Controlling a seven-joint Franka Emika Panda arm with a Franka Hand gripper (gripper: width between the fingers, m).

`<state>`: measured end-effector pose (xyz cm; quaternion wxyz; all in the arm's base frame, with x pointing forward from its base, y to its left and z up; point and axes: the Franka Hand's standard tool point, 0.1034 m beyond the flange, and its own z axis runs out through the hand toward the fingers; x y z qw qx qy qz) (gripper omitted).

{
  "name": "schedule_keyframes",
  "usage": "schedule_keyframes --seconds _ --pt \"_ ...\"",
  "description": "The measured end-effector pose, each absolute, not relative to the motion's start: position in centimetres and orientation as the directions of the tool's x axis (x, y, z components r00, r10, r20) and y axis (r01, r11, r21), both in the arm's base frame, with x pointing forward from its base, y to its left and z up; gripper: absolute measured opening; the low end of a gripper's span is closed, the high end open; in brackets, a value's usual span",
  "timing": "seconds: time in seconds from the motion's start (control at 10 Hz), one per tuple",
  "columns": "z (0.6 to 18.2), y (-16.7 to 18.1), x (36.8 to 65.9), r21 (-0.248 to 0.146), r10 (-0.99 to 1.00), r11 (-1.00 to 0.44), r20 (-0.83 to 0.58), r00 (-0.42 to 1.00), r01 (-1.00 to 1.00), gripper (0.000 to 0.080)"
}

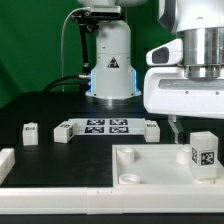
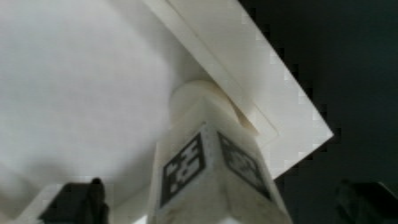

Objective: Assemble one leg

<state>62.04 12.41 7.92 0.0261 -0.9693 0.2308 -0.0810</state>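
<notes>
The gripper (image 1: 198, 128) hangs over the near part of the scene, at the exterior view's right. It has a smooth white housing and dark fingertips (image 2: 79, 203). The jaws are wide. One fingertip stands on each side of the leg (image 1: 205, 153), and the wrist view shows a clear gap on both sides. Nothing is gripped.

The leg is a short white plastic post with flat side faces. Each visible face carries a black-and-white square marker, and the end that meets the panel is rounded. The leg stands upright on the tabletop (image 1: 150, 160), at the corner on the exterior view's right. Whether it is seated in a hole cannot be told.

The tabletop is a large flat white square panel with a raised rim and a round hole (image 1: 127, 178) at its near left corner.

Farther back, the marker board (image 1: 105, 127), a thin flat white strip, lies on the dark table (image 1: 40, 100). A small white block (image 1: 30, 131) sits apart to the board's left.
</notes>
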Motion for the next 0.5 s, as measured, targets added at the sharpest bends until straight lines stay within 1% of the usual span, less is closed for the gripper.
schedule_keyframes --seconds 0.2,0.4,0.5 --pt "7.93 11.93 62.14 -0.048 -0.228 -0.974 0.163 0.96 -0.223 0.0649" --pt "7.92 11.6 62.19 -0.002 0.006 -1.0 0.169 0.986 0.006 0.0649" --pt "7.93 11.51 62.22 0.002 0.02 -1.0 0.17 0.985 0.02 0.0649"
